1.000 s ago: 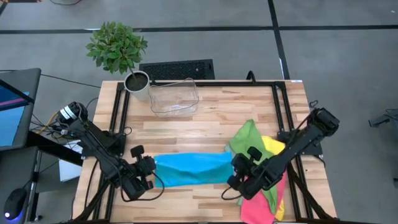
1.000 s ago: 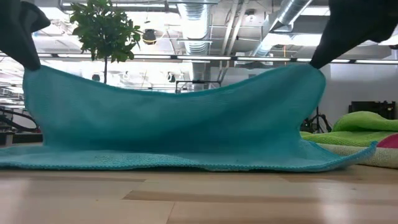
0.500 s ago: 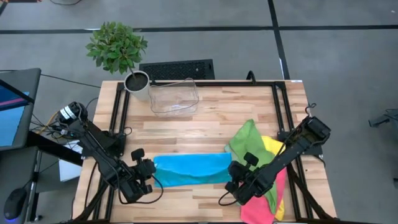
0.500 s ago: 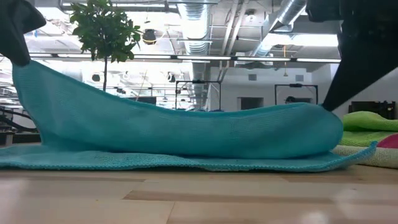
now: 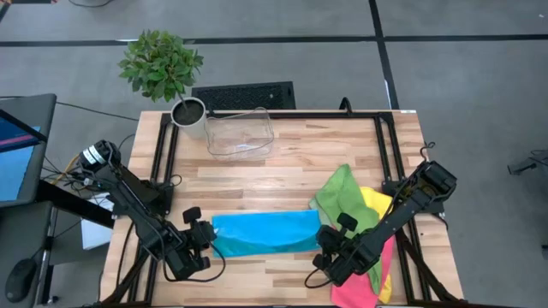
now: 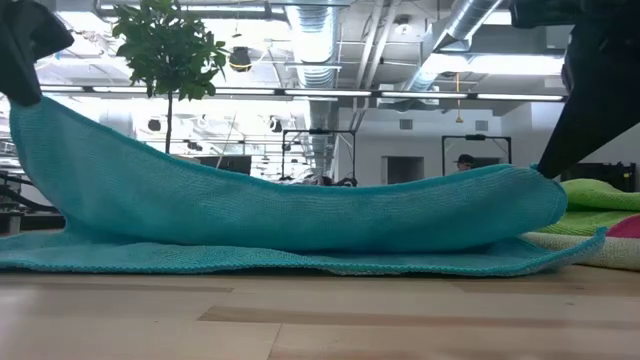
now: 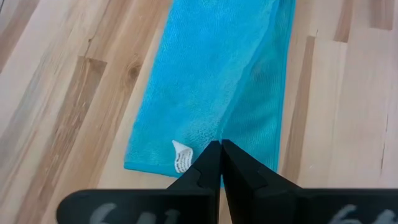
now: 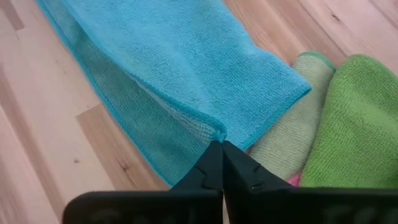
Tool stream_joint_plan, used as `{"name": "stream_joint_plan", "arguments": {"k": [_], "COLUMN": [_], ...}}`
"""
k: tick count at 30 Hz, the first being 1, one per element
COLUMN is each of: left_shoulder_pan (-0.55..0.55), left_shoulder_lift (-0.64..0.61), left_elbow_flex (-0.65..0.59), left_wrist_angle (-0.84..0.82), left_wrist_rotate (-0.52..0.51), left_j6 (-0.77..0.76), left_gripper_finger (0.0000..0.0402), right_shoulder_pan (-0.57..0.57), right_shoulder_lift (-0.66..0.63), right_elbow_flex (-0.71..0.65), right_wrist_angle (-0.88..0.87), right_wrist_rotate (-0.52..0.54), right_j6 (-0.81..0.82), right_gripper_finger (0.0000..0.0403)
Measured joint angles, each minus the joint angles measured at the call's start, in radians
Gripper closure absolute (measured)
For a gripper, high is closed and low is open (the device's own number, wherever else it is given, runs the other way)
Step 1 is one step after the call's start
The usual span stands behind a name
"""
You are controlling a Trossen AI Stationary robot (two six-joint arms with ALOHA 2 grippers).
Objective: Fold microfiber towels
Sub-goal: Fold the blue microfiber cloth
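Item: blue towel (image 5: 261,233), lying lengthwise across the near half of the table (image 5: 282,162), its upper layer lifted and carried over the lower one in a half-fold. Left gripper (image 5: 204,240): fingers pressed together, pinching the towel's left corner clear of the wood. Right gripper (image 5: 330,248): fingers closed on the right corner, low and close to the layer beneath. Handling, as judged: bring both corners down evenly so the upper edge meets the lower edge squarely; the left corner rides higher than the right, so it wants lowering to match before either grip lets go, and a little tension between the two corners should keep the cloth from bunching. Other stock: bright green towel (image 5: 338,195), yellow towel (image 5: 377,201) and pink towel (image 5: 353,287) heaped at the right, touching the blue one's end; clear bin (image 5: 239,135) and potted plant (image 5: 163,68) at the far edge. View notes: the low view alone shows the sagging arc of the lifted layer (image 6: 290,205) and the unequal corner heights; the left wrist view alone shows the white tag (image 7: 181,157) by the pinched corner; the right wrist view adds a pale sage towel (image 8: 287,140) under the green one.
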Motion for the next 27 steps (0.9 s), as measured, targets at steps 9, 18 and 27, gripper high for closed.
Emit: {"name": "stream_joint_plan", "arguments": {"k": [9, 18, 27], "left_shoulder_pan": [0.000, 0.000, 0.012], "left_shoulder_lift": [0.000, 0.000, -0.001], "left_elbow_flex": [0.000, 0.000, 0.000], "left_wrist_angle": [-0.002, -0.002, 0.071], "left_wrist_rotate": [0.011, 0.043, -0.105], "left_j6": [0.000, 0.034, 0.121], "left_gripper_finger": [0.0393, 0.0322, 0.0252], "right_shoulder_pan": [0.001, 0.006, -0.032], "right_shoulder_lift": [0.000, 0.000, -0.007], "right_elbow_flex": [0.000, 0.000, 0.000], "right_wrist_angle": [0.021, 0.025, 0.039], "right_wrist_rotate": [-0.046, -0.052, 0.059], "right_j6": [-0.053, -0.062, -0.140], "right_gripper_finger": [0.0346, 0.0323, 0.0307]}}
